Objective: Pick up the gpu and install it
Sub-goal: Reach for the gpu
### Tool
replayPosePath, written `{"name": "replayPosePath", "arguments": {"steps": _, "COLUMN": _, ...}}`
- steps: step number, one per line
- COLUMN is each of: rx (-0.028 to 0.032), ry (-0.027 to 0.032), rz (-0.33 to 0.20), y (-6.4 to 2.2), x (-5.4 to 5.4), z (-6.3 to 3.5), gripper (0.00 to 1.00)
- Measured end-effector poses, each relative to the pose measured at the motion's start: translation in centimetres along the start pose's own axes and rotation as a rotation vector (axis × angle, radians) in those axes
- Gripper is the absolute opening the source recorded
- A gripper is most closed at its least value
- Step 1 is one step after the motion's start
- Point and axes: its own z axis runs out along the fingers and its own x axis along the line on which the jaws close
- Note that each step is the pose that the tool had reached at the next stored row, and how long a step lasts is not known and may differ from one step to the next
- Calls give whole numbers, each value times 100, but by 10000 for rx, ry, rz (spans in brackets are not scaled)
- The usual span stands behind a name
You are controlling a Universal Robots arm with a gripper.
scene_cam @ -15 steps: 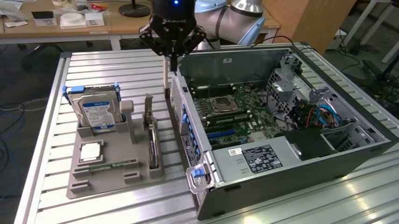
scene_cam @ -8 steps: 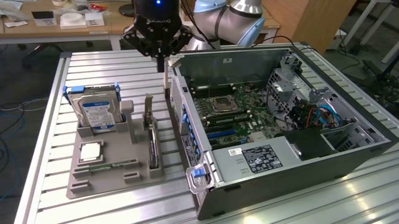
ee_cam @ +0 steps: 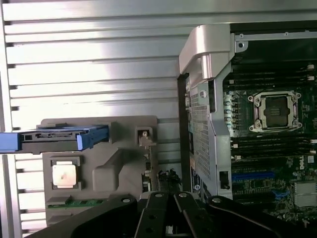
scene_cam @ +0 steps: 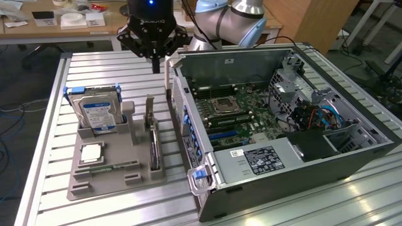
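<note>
Gripper [scene_cam: 156, 69] fingers pressed together, empty, above table [scene_cam: 107, 70] | gpu [scene_cam: 153, 141] upright in tray [scene_cam: 113, 181]

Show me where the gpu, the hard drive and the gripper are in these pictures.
gpu [scene_cam: 154, 149], exterior view, on the card's dark top edge.
hard drive [scene_cam: 99, 115], exterior view, on its blue-white label.
gripper [scene_cam: 155, 66], exterior view, where its shut jaws meet.

The gripper [scene_cam: 155, 68] is black. The arm [scene_cam: 226, 21] is silver and light blue. The table [scene_cam: 107, 70] is shiny silver with long stripes. The tray [scene_cam: 103, 186] is grey. The hard drive [scene_cam: 97, 113] is silver with a blue and white label. The gpu [scene_cam: 154, 148] is black and the memory stick [scene_cam: 110, 166] is green. The computer case [scene_cam: 301, 162] is dark grey, and its board [scene_cam: 248, 106] is green.
</note>
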Motion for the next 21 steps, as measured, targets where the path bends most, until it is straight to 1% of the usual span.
{"name": "replayPosePath", "arguments": {"steps": 5, "rx": 0, "ry": 0, "rz": 2, "y": -3, "x": 74, "z": 1, "gripper": 11}}
{"name": "replayPosePath", "arguments": {"steps": 10, "rx": 0, "ry": 1, "rz": 0, "y": -14, "x": 77, "z": 0, "gripper": 11}}
{"name": "replayPosePath", "arguments": {"steps": 13, "rx": 0, "ry": 1, "rz": 2, "y": -61, "x": 79, "z": -2, "gripper": 11}}
{"name": "replayPosePath", "arguments": {"steps": 21, "rx": 0, "ry": 1, "rz": 1, "y": -239, "x": 92, "z": -9, "gripper": 11}}
